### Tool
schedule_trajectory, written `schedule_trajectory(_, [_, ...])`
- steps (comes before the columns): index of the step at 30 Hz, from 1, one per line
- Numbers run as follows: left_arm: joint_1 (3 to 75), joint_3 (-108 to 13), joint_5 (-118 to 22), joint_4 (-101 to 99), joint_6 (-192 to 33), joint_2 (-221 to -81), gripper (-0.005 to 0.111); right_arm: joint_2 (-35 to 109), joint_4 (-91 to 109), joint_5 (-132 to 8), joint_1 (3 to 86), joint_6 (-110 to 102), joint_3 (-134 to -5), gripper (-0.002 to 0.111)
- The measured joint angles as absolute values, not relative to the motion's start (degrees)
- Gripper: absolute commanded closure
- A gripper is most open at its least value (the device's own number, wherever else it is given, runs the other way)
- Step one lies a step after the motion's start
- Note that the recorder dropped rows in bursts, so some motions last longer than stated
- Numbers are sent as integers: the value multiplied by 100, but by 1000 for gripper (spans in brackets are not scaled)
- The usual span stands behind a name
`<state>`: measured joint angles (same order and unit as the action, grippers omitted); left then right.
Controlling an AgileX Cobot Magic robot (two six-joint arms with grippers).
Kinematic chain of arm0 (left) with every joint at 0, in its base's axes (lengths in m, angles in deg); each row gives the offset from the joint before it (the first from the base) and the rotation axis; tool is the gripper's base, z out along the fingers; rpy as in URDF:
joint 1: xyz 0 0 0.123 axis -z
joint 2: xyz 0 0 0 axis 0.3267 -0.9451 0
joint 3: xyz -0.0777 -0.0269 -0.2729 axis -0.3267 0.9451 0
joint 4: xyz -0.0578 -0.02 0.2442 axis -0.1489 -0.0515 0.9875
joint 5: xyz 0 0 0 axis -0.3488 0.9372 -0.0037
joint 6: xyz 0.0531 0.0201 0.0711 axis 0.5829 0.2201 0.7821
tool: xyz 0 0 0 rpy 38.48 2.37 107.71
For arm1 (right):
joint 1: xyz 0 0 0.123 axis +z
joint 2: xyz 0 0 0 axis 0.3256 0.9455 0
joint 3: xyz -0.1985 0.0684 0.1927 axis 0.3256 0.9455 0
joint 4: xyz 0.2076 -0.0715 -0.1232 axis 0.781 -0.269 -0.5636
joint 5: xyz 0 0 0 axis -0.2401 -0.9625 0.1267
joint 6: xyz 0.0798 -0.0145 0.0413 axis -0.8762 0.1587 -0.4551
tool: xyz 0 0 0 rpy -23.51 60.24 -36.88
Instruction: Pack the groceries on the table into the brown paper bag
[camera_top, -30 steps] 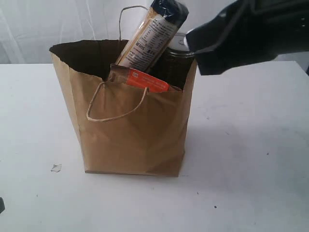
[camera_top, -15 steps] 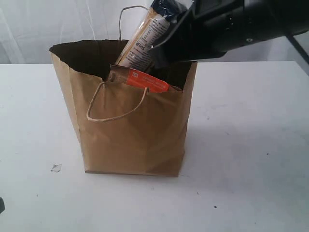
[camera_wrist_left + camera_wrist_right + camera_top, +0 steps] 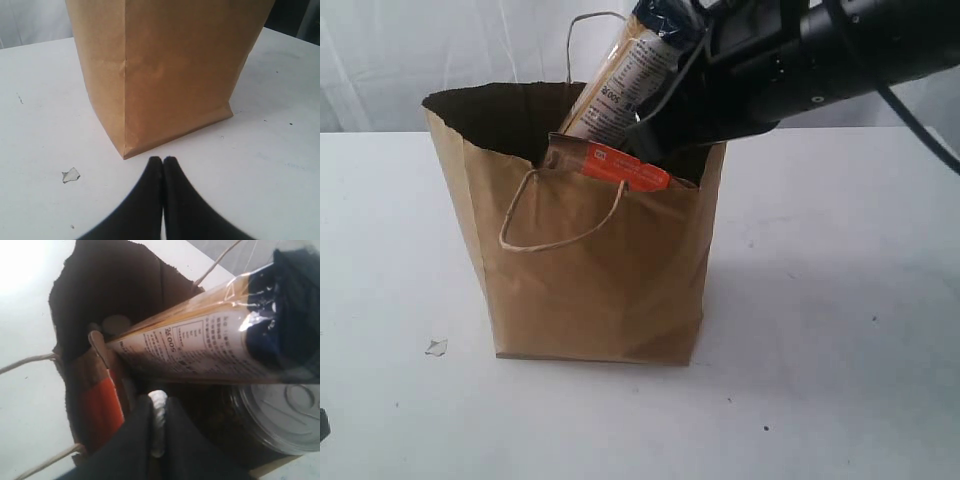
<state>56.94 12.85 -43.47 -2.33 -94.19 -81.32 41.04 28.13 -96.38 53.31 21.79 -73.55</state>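
Note:
The brown paper bag [image 3: 600, 270] stands upright on the white table [image 3: 840, 300]. The long pasta packet [image 3: 620, 85] leans out of its top, and the brown-orange pouch [image 3: 625, 165] sits against the front wall. My right gripper [image 3: 158, 402] is over the bag's mouth, shut on a small white packet [image 3: 159, 415]; in the exterior view the right gripper [image 3: 655, 128] reaches in from the right. Inside lie the pasta packet [image 3: 200, 352], the pouch [image 3: 97, 405] and a round-lidded jar [image 3: 285, 415]. My left gripper [image 3: 163, 160] is shut and empty, held well above the table, pointing toward the bag.
A small white crumb [image 3: 436, 347] lies on the table left of the bag, and the left wrist view shows the crumb [image 3: 70, 175] too. The bag's cord handles [image 3: 560, 235] hang on its front and stick up at the back.
My right arm has swung left and down from beside the bag to its mouth, now covering the jar in the exterior view. The bag and its contents have stayed put.

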Motion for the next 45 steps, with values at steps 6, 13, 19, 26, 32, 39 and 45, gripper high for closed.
schedule_trajectory(6, [5694,1285,-4347,-233,-9419,-8132,107,4148,2791,-9510,5384,2179,-7355,108])
schedule_trajectory(13, [5694,1285,-4347,-233,-9419,-8132,107,4148,2791,-9455,5734,2281,-7541,108])
schedule_trajectory(19, [5694,1285,-4347,-233,-9419,-8132,107,4254,2802,-9376,6175,2561,-7937,108])
schedule_trajectory(26, [5694,1285,-4347,-233,-9419,-8132,107,4887,2716,-9338,6251,2635,-8496,108])
schedule_trajectory(32, [5694,1285,-4347,-233,-9419,-8132,107,5441,2680,-9338,6251,2646,-8997,108])
schedule_trajectory(39, [5694,1285,-4347,-233,-9419,-8132,107,5835,2679,-9438,6251,2646,-9422,108])
schedule_trajectory(45, [5694,1285,-4347,-233,-9419,-8132,107,6083,2715,-9649,6263,2646,-9594,108])
